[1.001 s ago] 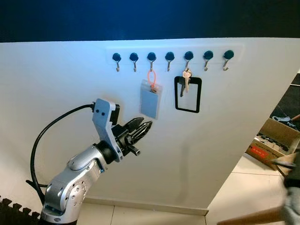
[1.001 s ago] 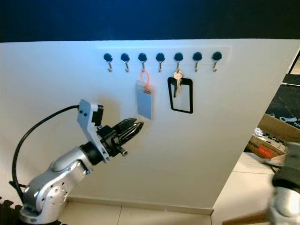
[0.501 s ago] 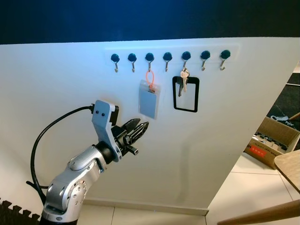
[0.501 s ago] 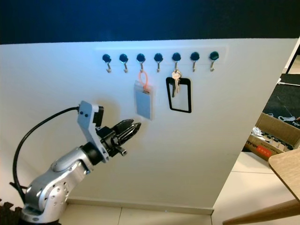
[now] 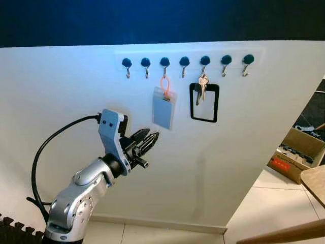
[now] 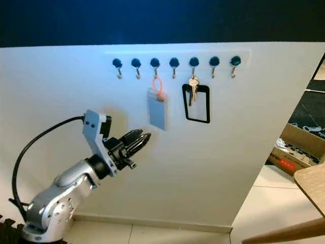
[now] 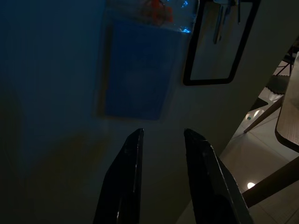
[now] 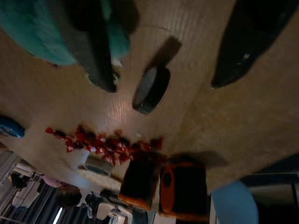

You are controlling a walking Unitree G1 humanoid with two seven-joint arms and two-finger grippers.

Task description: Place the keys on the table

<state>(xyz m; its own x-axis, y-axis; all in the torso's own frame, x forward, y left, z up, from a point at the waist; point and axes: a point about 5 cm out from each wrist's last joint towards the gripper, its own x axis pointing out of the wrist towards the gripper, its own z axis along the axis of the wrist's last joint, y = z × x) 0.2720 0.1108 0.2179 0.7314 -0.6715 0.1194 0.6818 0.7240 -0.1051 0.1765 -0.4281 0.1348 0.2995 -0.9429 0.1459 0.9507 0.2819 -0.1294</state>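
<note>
**Left arm raised toward the hook rail, keys not yet taken**

The left gripper (image 5: 148,139) is lifted in front of the white wall, its two black fingers (image 7: 128,177) parted a little with nothing between them, angled toward 1 o'clock at the hanging items, probably to line up a grasp. Up at its 1 o'clock a blue card holder (image 5: 163,113) hangs by an orange loop from a hook. Further right, the keys (image 5: 201,86) dangle from a hook on the rail (image 5: 185,61), resting over a black rectangular frame (image 5: 204,102). At 4 o'clock the wooden table (image 5: 313,181) edge waits. The right gripper (image 8: 163,51) points at a wooden surface, fingers spread wide, empty.
</note>
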